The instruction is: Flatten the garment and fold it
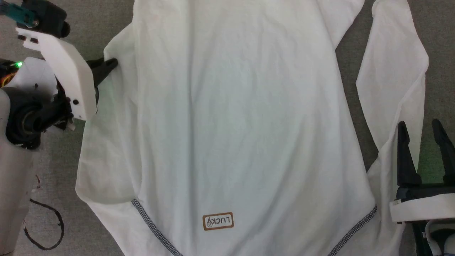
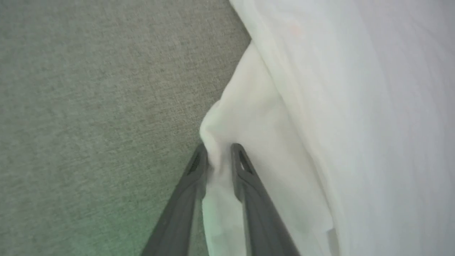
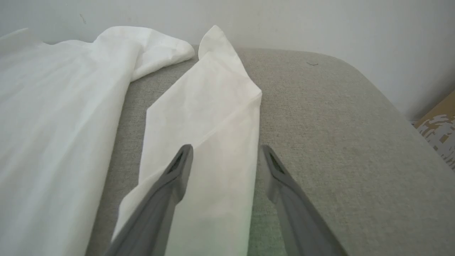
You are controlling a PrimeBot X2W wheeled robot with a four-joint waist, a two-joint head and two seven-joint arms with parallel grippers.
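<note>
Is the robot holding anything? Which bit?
Not yet. Its left gripper is closing on the outer edge of one sleeve. The right gripper is open, holding nothing.

You are seeing only one readable word: "LUCKY", in brown letters, is appearing upside down in the head view on the small brown-bordered patch [image 1: 218,221], sewn on the garment [image 1: 241,106].

The garment [image 1: 241,106], a thin white long-sleeved cloth shirt, is lying spread on a grey woven fabric surface [image 1: 92,28], its small brown-bordered patch [image 1: 218,221] at 6 o'clock. The dark-fingered left gripper [image 1: 108,65] is closing on its edge at 10 o'clock. One sleeve [image 1: 394,71] is lying apart at 3 o'clock, the dark-fingered right gripper [image 1: 418,123] hanging open over it at 4 o'clock.
</note>
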